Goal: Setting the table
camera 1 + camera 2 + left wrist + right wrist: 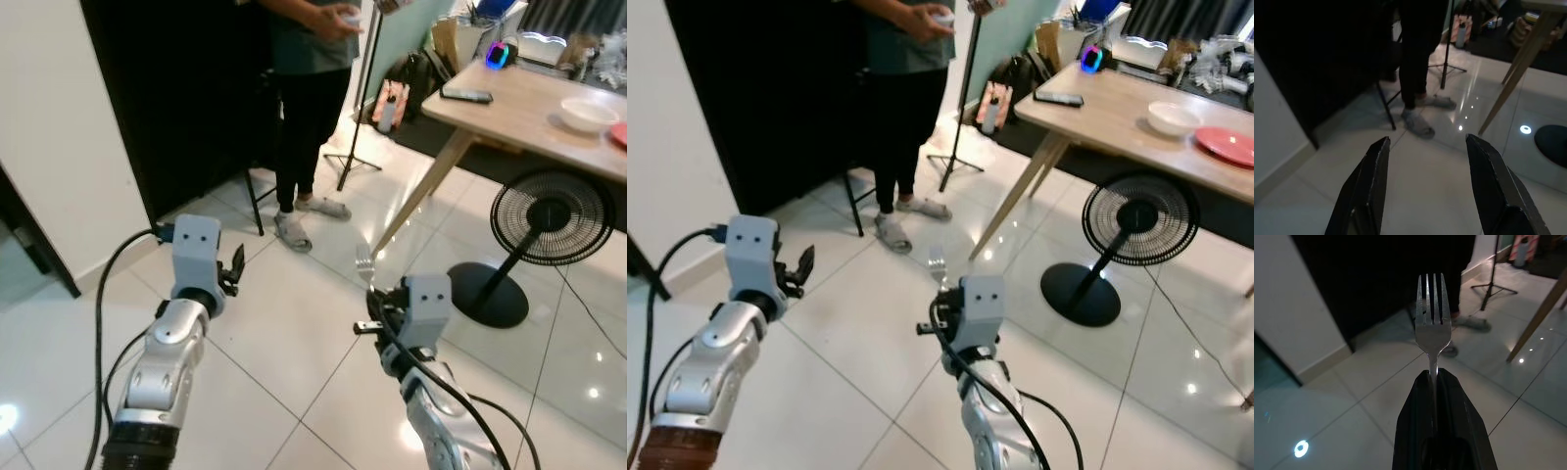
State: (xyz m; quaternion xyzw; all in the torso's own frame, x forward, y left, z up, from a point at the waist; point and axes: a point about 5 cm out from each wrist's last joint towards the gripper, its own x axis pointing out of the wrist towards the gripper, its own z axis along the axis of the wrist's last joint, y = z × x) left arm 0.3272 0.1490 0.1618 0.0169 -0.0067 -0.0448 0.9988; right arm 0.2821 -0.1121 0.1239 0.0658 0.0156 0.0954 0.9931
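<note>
The right gripper has its fingers clenched on the handle of a metal fork. The fork is held about level, tines forward, above the white tiled floor. In the head views the fork projects from the top of the right wrist housing, in front of the robot and well short of the table.

The left gripper is raised at the robot's left; its fingers are spread apart and grasp nothing.

A wooden tabletop stands ahead and to the right. It carries a white bowl, a red plate just beside the bowl, and a dark remote-like object near the corner. A black pedestal fan stands on the floor in front of the table. A person in dark trousers stands ahead, beside a light stand.
</note>
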